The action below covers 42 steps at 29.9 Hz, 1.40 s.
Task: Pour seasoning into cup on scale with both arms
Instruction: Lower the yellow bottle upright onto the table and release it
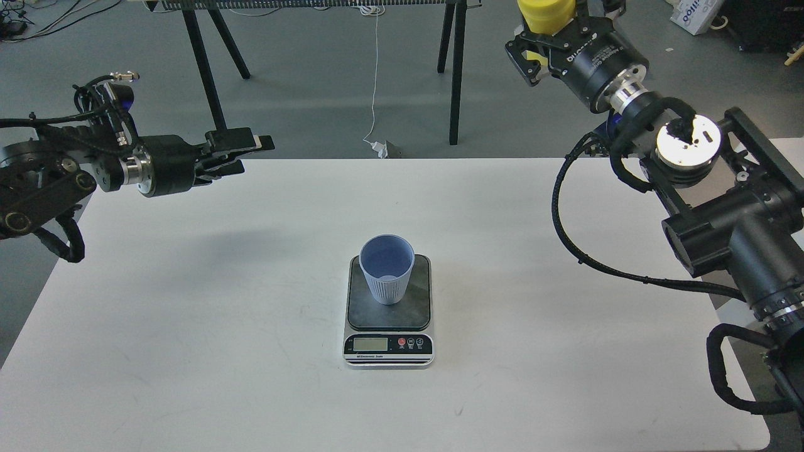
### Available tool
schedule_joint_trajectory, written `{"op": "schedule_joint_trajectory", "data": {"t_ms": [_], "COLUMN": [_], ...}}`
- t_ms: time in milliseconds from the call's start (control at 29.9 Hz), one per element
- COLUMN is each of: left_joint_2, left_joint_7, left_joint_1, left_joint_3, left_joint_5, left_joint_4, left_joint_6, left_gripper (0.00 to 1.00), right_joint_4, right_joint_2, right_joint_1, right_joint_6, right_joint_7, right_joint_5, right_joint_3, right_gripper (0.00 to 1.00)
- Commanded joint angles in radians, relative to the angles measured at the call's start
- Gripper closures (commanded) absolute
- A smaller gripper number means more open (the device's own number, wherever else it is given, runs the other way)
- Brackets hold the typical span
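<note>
The light blue-grey ribbed cup (pixel 387 276) stands upright on the dark plate of the scale (pixel 389 314) in the middle of the white table. My right gripper (pixel 545 34) is raised at the top right, shut on the yellow seasoning bottle (pixel 545 12), which is mostly cut off by the top edge; its nozzle is out of view. My left gripper (pixel 242 150) hovers above the table's far left edge, empty, far from the cup, its jaws wide open.
The white table (pixel 188 314) carries only the scale and cup. Black stand legs (pixel 201 56) and a hanging white cable (pixel 375 75) are behind the table. A second white surface (pixel 763 150) sits at the right edge.
</note>
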Motion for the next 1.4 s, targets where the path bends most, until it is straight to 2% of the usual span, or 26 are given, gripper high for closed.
{"op": "schedule_joint_trajectory", "data": {"t_ms": [0,134,301,401,702,1070,1137,1271,1304,1371], "left_joint_2": [-0.002,-0.002,-0.002,-0.002,0.001,0.001,0.001,0.003,0.003,0.003], "left_joint_7": [0.000,0.000,0.000,0.000,0.000,0.000,0.000,0.000,0.000,0.000], "left_joint_1": [0.000,0.002,0.002,0.003,0.005,0.009,0.009,0.011,0.011,0.011], "left_joint_3": [0.000,0.001,0.001,0.003,0.004,0.003,0.003,0.004,0.004,0.004], "left_joint_5": [0.002,0.003,0.003,0.003,0.003,0.003,0.003,0.003,0.003,0.003], "left_joint_4": [0.000,0.000,0.000,0.000,0.000,0.000,-0.001,0.000,0.000,0.000], "left_joint_6": [0.000,0.000,0.000,0.000,0.000,0.000,0.000,0.000,0.000,0.000], "left_gripper": [0.01,0.01,0.01,0.01,0.01,0.01,0.01,0.01,0.01,0.01], "right_joint_4": [0.037,0.097,0.086,0.086,0.002,0.001,0.001,0.001,0.001,0.002], "right_joint_2": [0.001,-0.001,-0.009,-0.012,-0.032,-0.016,-0.007,-0.004,-0.004,-0.004], "right_joint_1": [-0.159,-0.314,-0.409,-0.457,-0.559,-0.583,-0.583,-0.581,-0.581,-0.581], "right_joint_6": [0.061,0.118,0.253,0.295,0.296,0.296,0.296,0.296,0.296,0.296], "right_joint_7": [-0.026,-0.049,-0.080,-0.094,-0.109,-0.100,-0.100,-0.094,-0.094,-0.092], "right_joint_5": [0.023,0.023,0.020,0.017,0.014,0.014,0.014,0.014,0.014,0.014], "right_joint_3": [0.028,0.024,0.008,0.007,-0.016,-0.056,-0.064,-0.079,-0.079,-0.079], "right_gripper": [0.98,0.98,0.98,0.98,0.97,0.93,0.90,0.78,0.73,0.55]}}
